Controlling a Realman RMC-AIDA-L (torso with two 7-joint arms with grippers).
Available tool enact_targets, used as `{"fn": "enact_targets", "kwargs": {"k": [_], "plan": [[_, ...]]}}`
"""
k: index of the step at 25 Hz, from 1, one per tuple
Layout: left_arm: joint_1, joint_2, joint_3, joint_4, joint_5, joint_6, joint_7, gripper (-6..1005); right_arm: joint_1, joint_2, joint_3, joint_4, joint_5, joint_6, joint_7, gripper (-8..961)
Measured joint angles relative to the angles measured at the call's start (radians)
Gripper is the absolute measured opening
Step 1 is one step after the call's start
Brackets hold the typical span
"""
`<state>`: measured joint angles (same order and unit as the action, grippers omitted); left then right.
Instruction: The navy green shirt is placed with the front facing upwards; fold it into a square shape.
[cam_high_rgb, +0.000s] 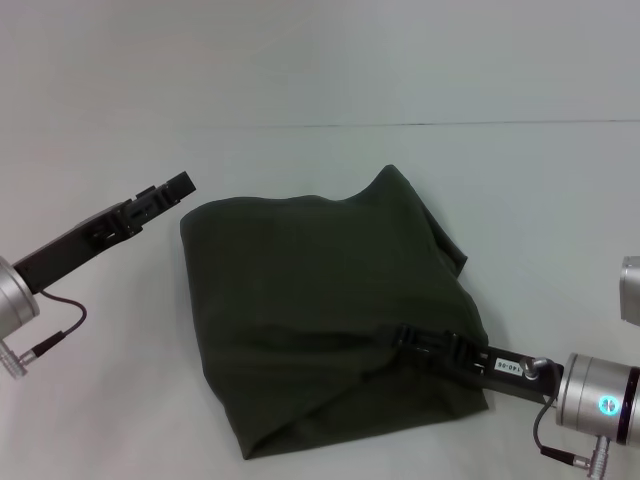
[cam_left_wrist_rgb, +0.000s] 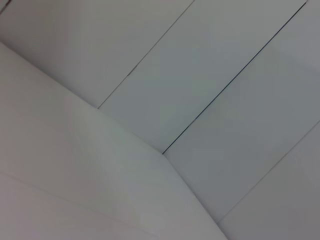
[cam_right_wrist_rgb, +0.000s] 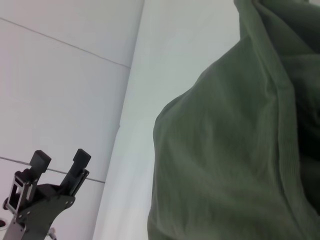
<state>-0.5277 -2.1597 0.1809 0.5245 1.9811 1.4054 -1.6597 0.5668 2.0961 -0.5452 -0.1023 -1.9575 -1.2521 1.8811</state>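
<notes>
At about nine o'clock in the head view, the left gripper (cam_high_rgb: 172, 189) hangs above the bare white desk (cam_high_rgb: 320, 170), just beside the shirt's far left corner but not touching it; the right wrist view shows the same left gripper (cam_right_wrist_rgb: 60, 159) farther off with its jaws apart and nothing between them. The left wrist view shows only pale flat panels with thin seams, and no cloth. Moving toward the centre, the navy green shirt (cam_high_rgb: 320, 290) lies on the desk as a bundled, roughly four-sided heap, plain green side up, with no lettering to be seen. One corner peaks up toward twelve o'clock and a deep crease runs across it toward five o'clock. At about four o'clock, the right gripper (cam_high_rgb: 408, 338) lies low against the shirt, its tip over that crease; the jaws show on top of the cloth, but whether they are open or closed on the fabric cannot be told. The right wrist view shows the green cloth (cam_right_wrist_rgb: 235, 150) bulging close before the camera. Judging from this, the task looks well along but unfinished: the shirt is already gathered into a compact shape, yet its edges are uneven, one corner sticks up, and the near side is rumpled, so squaring and flattening remain. By count, there are one shirt, one desk and two grippers.
</notes>
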Motion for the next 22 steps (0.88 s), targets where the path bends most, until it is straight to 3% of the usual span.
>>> {"fn": "enact_targets", "kwargs": {"k": [11,22], "plan": [[-0.002,0.000,-0.001,0.000,-0.001,0.000,0.001,846,0.021,-0.002,-0.036,-0.007,-0.001,-0.001,0.020,388],[-0.001,0.001,-0.003,-0.011,-0.001,-0.002,0.014,844,0.021,-0.007,-0.053,-0.020,-0.001,-0.008,0.034,130]]}}
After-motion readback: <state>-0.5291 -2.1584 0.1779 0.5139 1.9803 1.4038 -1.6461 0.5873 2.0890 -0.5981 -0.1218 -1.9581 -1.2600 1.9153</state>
